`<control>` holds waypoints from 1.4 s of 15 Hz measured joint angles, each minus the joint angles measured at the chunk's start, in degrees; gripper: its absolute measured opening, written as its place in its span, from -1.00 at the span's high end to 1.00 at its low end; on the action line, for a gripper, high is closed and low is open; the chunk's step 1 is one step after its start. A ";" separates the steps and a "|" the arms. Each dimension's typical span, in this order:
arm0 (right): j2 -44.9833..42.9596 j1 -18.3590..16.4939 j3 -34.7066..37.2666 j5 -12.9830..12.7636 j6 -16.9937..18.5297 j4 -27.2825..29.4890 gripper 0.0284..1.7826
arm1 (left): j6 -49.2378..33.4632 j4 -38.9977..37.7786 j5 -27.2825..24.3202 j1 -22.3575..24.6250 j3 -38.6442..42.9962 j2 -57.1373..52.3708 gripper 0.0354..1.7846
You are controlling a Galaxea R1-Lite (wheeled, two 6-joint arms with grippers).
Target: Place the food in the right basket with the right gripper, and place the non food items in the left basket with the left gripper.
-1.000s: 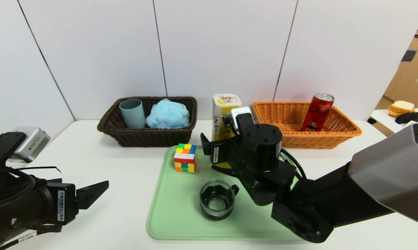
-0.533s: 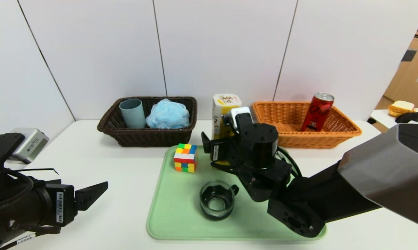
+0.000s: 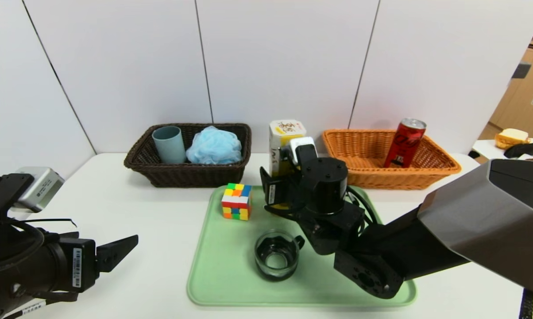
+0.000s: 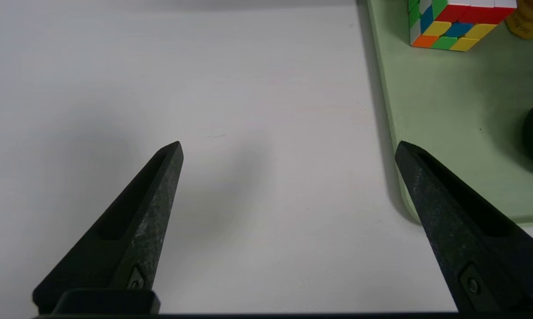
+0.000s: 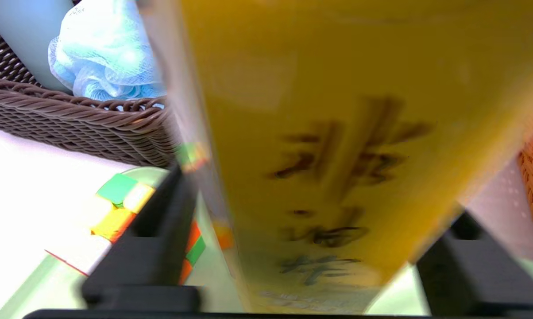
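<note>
white tabletop carries a green tray, where the right gripper brackets the yellow snack carton at the tray's far edge, fingers closing towards its sides but not yet gripping. near the tabletop's left front corner, the left gripper hovers with jaws spread, empty.

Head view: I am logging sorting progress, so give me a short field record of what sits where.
dark brown wicker basket: blue-grey plastic cup, light blue mesh sponge
orange-tan wicker basket: slim red drink can
pale green tray: multicoloured puzzle cube, clear glass mug
right gripper: fingers either side of tall yellow snack carton
left gripper: open over table
</note>
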 joint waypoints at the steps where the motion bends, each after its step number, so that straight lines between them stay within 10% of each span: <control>1: 0.04 0.00 0.00 0.01 -0.02 -0.26 -0.24 | -0.02 -0.02 -0.05 -0.02 0.04 0.00 -0.89; 4: 0.04 -0.10 0.04 0.01 -0.11 -0.83 0.02 | 0.00 0.00 -0.02 0.00 0.80 -0.06 -0.89; 17: -11.33 -0.33 -2.76 1.33 -1.93 3.50 0.03 | 0.00 0.20 0.06 0.09 2.27 -1.74 -0.89; 21: -17.55 -5.86 -3.78 5.22 -3.71 6.11 0.03 | 0.00 0.20 0.15 0.09 2.24 -1.77 -0.89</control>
